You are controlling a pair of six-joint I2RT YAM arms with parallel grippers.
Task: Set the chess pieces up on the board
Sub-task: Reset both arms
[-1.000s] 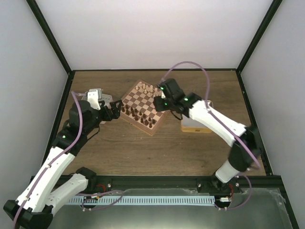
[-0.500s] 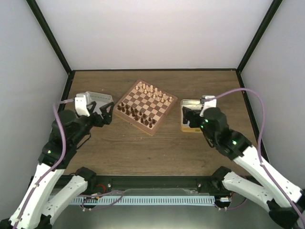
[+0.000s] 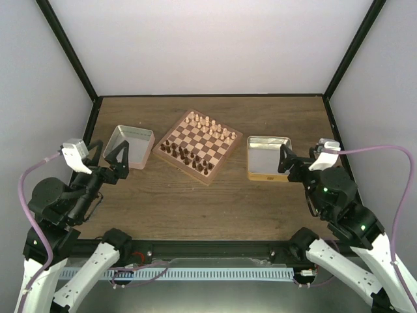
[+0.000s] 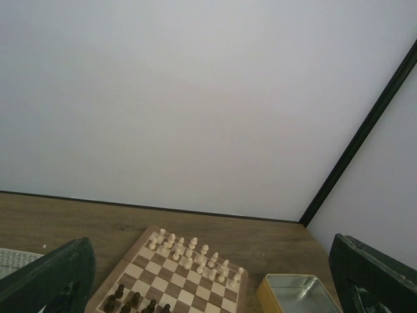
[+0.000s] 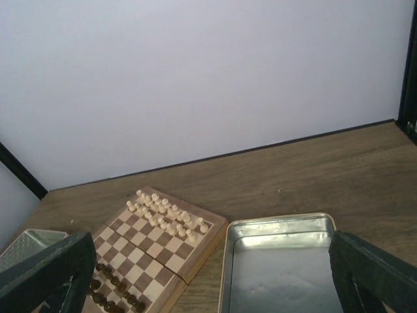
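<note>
1. The left pincer [image 3: 108,156] is hovering above the surface [image 3: 215,195] with its fingers wide apart and nothing between them. A shallow grey tin [image 3: 137,130] is lying just ahead of it.
2. The right pincer [image 3: 287,166] is also standing apart and is carrying nothing. A second metal tin [image 3: 267,139] is lying just in front of it and is showing only bare metal, so I judge no piece is waiting there.
3. The board [image 3: 198,145] is lying ahead and to the right of the left pincer, ahead and to the left of the right pincer, and well apart from both.
4. The dark chess pieces [image 3: 186,156] are standing in two rows along the board edge nearer the pincers. The pale pieces [image 3: 210,125] are facing them from the far edge.
5. Both pincers are hovering away from the board, probably because the set-up is nearly or fully done. The pieces are too small to tell if each one is sitting on its right square.
</note>
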